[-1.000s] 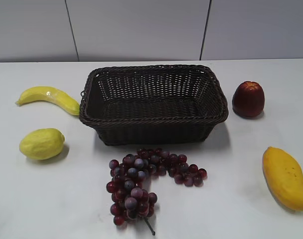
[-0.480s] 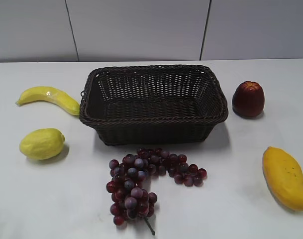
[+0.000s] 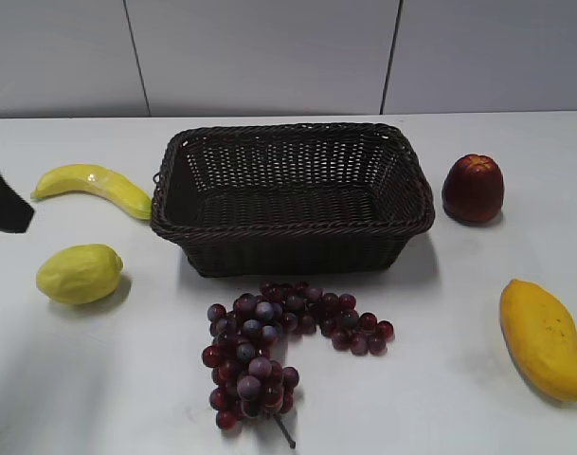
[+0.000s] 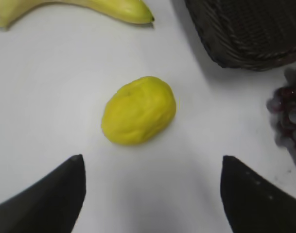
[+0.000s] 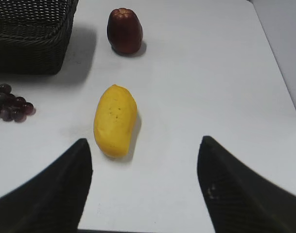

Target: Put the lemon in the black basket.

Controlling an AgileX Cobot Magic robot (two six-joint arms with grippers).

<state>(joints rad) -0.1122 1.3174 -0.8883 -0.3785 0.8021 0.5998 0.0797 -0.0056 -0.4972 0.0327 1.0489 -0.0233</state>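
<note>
The lemon (image 3: 79, 274) lies on the white table left of the black basket (image 3: 293, 226), which is empty. It also shows in the left wrist view (image 4: 138, 110), with the basket's corner (image 4: 245, 34) at upper right. My left gripper (image 4: 151, 160) is open and empty, above the table just short of the lemon; one dark part of it shows at the exterior view's left edge (image 3: 2, 201). My right gripper (image 5: 145, 143) is open and empty, near the table's front right; it does not show in the exterior view.
A banana (image 3: 94, 186) lies behind the lemon. A bunch of red grapes (image 3: 269, 346) lies in front of the basket. A dark red apple-like fruit (image 3: 473, 188) stands right of the basket, a mango (image 3: 543, 336) at front right.
A dark part of my left arm has come into the exterior view at the left edge. The fruit and basket have not moved.
</note>
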